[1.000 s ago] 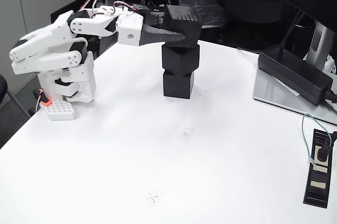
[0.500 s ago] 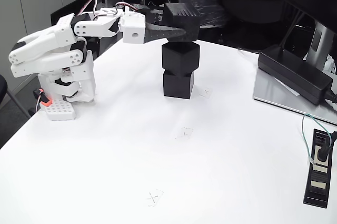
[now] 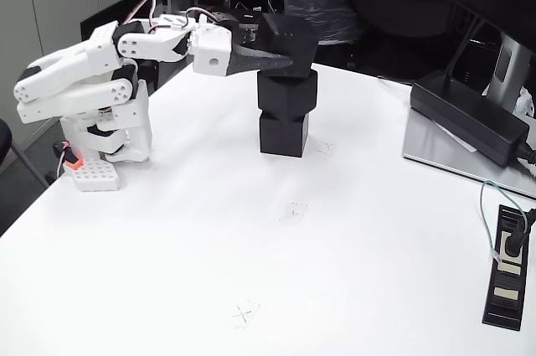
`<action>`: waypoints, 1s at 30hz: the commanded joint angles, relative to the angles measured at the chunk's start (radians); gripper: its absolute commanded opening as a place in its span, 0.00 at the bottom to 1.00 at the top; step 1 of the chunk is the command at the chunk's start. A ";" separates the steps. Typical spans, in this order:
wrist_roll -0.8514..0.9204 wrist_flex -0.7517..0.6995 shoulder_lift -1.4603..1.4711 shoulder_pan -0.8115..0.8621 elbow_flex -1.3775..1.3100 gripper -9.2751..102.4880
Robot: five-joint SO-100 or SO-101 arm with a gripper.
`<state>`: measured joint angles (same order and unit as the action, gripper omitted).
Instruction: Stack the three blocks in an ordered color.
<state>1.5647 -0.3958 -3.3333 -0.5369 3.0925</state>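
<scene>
The white table (image 3: 276,281) fills most of the fixed view, with dark, cluttered equipment behind its far edge at 12 o'clock. The white arm (image 3: 84,92) stands on its base at 9 o'clock of the table and reaches right toward the block stack near the table's centre-top.

A grey tray (image 3: 452,155) lies at 3 o'clock, carrying a long black power adapter box (image 3: 469,117). A black power strip (image 3: 507,276) with a green-grey cable plugged in lies at 4 o'clock, near the table edge.

The three blocks stand as one column at roughly 12 o'clock of the table centre:
- Bottom block (image 3: 283,134) — rests flat on the table.
- Middle block (image 3: 287,93) — sits on the bottom block, turned slightly out of line with it.
- Top block (image 3: 291,41) — sits at the top of the column, touching or just above the middle block; contact cannot be confirmed.

The gripper (image 3: 280,54) meets the top block from 9 o'clock. Its dark fingers are spread to the width of the block and lie against it — one finger crosses the near face, and the jaws pinch the block between them.

Small pencilled cross marks (image 3: 244,314) show on the table at 6 o'clock, with fainter ones nearer the stack. A small white perforated piece (image 3: 92,176) lies at the arm's base.
</scene>
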 commanded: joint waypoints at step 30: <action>0.005 -0.031 -0.011 0.008 -0.020 0.41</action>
<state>1.5647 -0.4249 -3.3364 -0.5354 3.0910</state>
